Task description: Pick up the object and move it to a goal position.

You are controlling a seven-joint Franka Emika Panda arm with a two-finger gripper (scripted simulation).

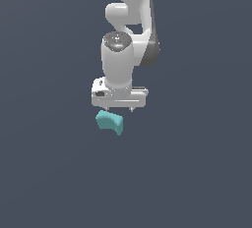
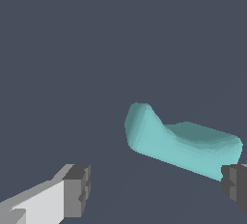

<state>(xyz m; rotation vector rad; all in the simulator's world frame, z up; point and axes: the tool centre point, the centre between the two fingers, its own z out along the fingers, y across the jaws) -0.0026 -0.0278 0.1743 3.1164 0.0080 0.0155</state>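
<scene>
The object is a small teal block with a concave arched dip in its upper face, lying on the dark grey floor. My gripper hangs just above it, pointing straight down. In the wrist view the object sits off toward one dark fingertip, whose pad overlaps its end. The other fingertip is far from it. The gripper is open wide, with nothing gripped between the pads.
The white arm rises from the hand toward the top of the exterior view. A plain dark grey surface fills everything around the block.
</scene>
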